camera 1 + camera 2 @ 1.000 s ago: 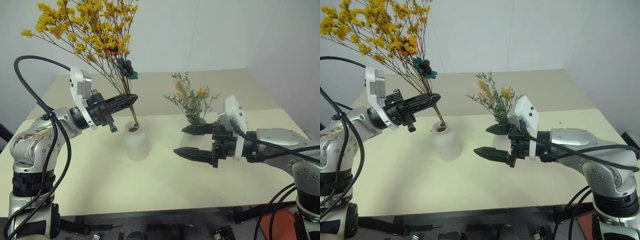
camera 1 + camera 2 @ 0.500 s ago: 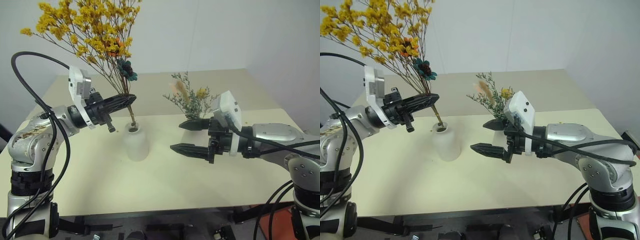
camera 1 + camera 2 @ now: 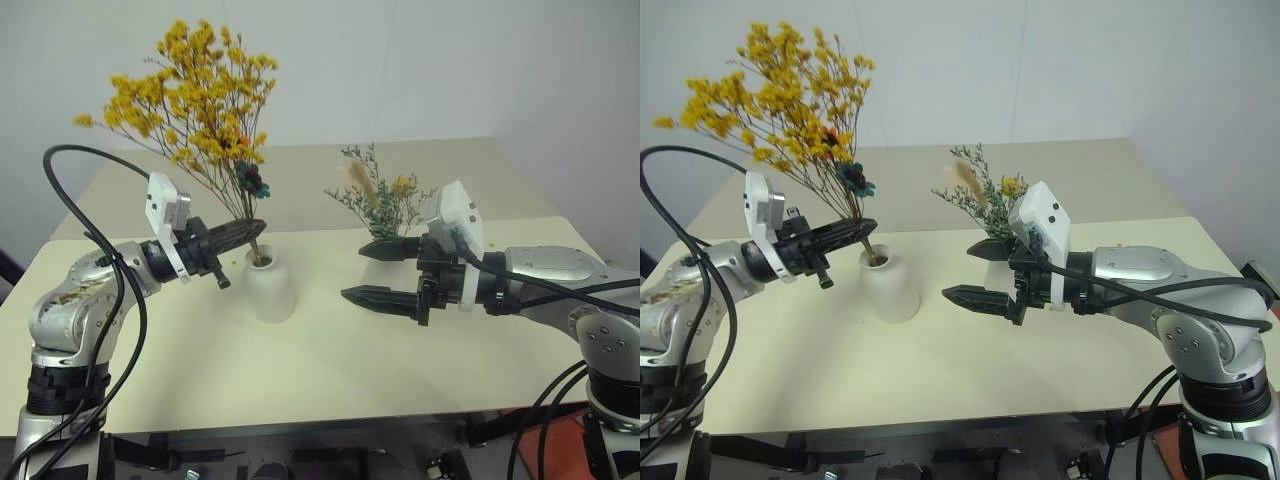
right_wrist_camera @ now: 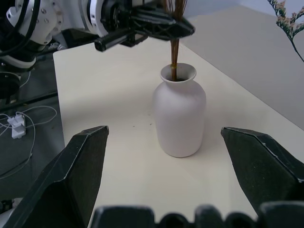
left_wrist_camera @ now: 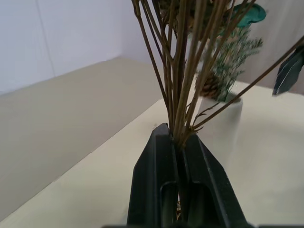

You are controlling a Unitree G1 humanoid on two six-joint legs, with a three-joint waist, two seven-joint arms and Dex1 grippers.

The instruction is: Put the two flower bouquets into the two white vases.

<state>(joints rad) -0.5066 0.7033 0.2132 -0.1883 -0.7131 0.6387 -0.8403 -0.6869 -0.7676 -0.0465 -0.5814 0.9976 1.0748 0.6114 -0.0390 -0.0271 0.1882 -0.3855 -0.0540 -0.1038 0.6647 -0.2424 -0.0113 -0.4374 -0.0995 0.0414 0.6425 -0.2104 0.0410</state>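
Left pincer (image 3: pixel 252 231) clenched on yellow bouquet (image 3: pixel 195 105) stems, stem ends inside the bottle vase (image 3: pixel 268 288) neck on the worktop (image 3: pixel 330 370). Right pincer (image 3: pixel 372 272) released, jaws wide, near that vase. Grey-green bouquet (image 3: pixel 380 200) sits in the vase behind it.

We see a mustard-yellow bouquet (image 3: pixel 195 110) with orange and teal blooms, a grey-green bouquet (image 3: pixel 383 205) with pink and yellow tufts, a matte white vase (image 3: pixel 269 288), and a pale cream table (image 3: pixel 300 370).

A beige table (image 3: pixel 330 370) stands before a white wall (image 3: pixel 450 60), cables (image 4: pixel 19 124) on the floor beside it.
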